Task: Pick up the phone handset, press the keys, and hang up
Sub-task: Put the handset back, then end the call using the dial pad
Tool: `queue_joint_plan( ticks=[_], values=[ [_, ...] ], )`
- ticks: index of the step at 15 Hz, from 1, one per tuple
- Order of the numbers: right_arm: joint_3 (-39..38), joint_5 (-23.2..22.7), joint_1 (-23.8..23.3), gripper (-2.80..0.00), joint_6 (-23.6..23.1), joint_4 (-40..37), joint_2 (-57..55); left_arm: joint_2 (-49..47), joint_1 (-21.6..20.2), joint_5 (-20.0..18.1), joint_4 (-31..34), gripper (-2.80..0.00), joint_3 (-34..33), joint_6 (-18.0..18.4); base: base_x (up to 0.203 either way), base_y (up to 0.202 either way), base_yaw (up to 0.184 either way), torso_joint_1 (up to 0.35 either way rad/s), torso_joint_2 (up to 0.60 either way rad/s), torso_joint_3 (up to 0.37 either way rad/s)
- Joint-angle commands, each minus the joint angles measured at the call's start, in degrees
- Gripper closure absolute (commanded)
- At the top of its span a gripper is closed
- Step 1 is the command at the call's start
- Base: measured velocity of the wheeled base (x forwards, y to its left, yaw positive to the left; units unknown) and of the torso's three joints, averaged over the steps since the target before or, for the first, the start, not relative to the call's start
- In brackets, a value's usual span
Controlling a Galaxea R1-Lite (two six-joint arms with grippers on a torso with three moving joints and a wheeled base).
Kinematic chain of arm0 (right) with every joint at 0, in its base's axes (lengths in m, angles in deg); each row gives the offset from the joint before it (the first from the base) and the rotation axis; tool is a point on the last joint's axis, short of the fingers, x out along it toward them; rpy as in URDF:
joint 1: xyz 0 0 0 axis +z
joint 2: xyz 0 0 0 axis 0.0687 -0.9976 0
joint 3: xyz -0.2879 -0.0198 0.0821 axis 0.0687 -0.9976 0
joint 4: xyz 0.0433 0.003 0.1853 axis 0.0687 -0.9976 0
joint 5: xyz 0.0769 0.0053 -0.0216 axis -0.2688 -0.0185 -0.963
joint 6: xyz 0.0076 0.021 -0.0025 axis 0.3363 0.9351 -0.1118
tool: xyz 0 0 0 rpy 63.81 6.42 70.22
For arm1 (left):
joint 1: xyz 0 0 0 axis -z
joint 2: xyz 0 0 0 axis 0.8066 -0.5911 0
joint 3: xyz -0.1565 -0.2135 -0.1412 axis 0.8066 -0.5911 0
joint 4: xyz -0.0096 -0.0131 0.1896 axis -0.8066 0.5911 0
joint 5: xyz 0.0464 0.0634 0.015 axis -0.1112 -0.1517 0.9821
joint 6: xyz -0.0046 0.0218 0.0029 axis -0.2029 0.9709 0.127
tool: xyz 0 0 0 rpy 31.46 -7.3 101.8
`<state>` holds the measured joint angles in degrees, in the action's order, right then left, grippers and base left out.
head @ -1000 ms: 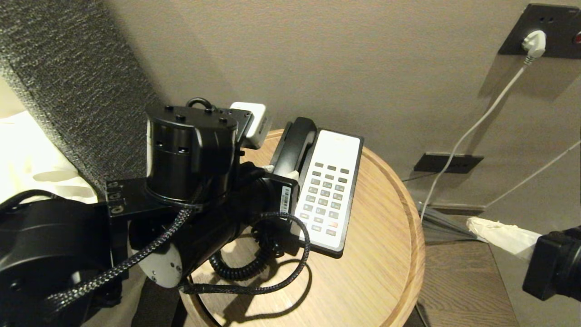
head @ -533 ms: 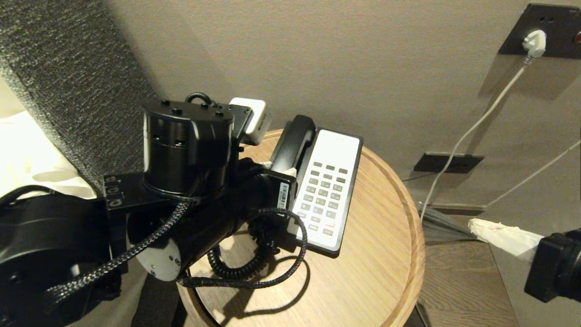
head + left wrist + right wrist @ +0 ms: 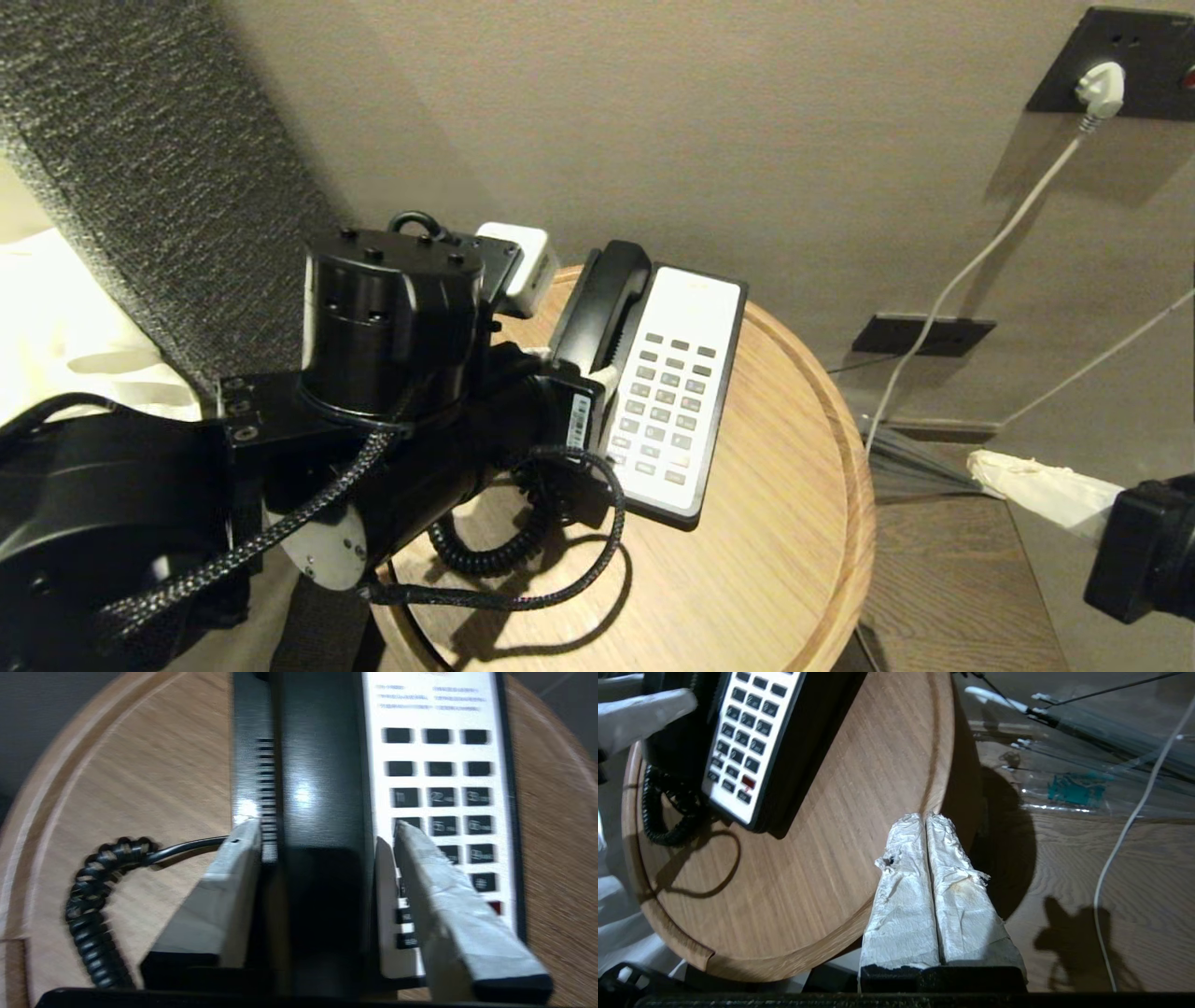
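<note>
The black phone handset (image 3: 602,303) lies along the left side of the black-and-white phone base (image 3: 695,509), in its cradle. My left gripper (image 3: 322,828) straddles the handset's (image 3: 322,788) middle from above. It is open, with a slim gap showing between each taped finger and the handset's sides. The keys (image 3: 667,406) fill the white faceplate to the right; the same keys (image 3: 439,793) pass beside one finger. The coiled cord (image 3: 485,551) loops on the table under my left arm. My right gripper (image 3: 926,816) hangs shut and empty off the table's right edge.
The phone sits on a round wooden table (image 3: 747,560) with a raised rim, close to the wall. A grey padded headboard (image 3: 140,187) stands at the left. A white cable (image 3: 980,252) runs from a wall socket down to the floor at the right.
The left gripper's fingers have spread apart off the handset's sides. The left arm moved slightly. The right arm has stayed where it was.
</note>
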<state>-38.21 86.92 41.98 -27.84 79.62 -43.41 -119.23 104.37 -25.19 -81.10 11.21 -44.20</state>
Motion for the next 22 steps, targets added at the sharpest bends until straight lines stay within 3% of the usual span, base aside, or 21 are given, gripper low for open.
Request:
queue_joint_plan(
  ticks=[1, 9, 10, 15, 22],
  values=[
    [-0.26, 0.09, 0.13, 0.00, 0.11, 0.09, 0.05, -0.17, -0.07, 0.17, -0.35, -2.80, -0.18, -0.04, 0.000, 0.000, 0.000, 0.000, 0.00, 0.000],
    [-1.71, 0.18, 0.13, 0.00, 0.11, 0.13, 0.70, 5.68, -0.05, 0.70, -0.33, -2.80, -0.31, -0.10, 0.000, 0.000, 0.000, 0.000, 0.00, 0.000],
    [-1.24, 0.18, 0.13, 0.00, 0.07, 0.18, 0.37, 7.15, 0.00, 0.70, -0.34, 0.00, -0.85, -0.13, 0.000, 0.000, 0.000, 0.000, 0.00, 0.000],
    [3.44, -1.49, 0.73, 0.00, -0.04, 0.61, -6.08, 15.85, -0.06, 0.67, 0.28, 0.00, -2.40, -0.50, 0.000, 0.000, 0.000, 0.000, 0.00, 0.000],
    [17.09, -2.41, 6.78, 0.00, -0.07, 0.79, -23.62, 29.96, -4.38, 0.70, 1.66, 0.00, -9.52, -2.68, 0.000, 0.000, 0.000, 0.000, 0.00, 0.000]
  ],
)
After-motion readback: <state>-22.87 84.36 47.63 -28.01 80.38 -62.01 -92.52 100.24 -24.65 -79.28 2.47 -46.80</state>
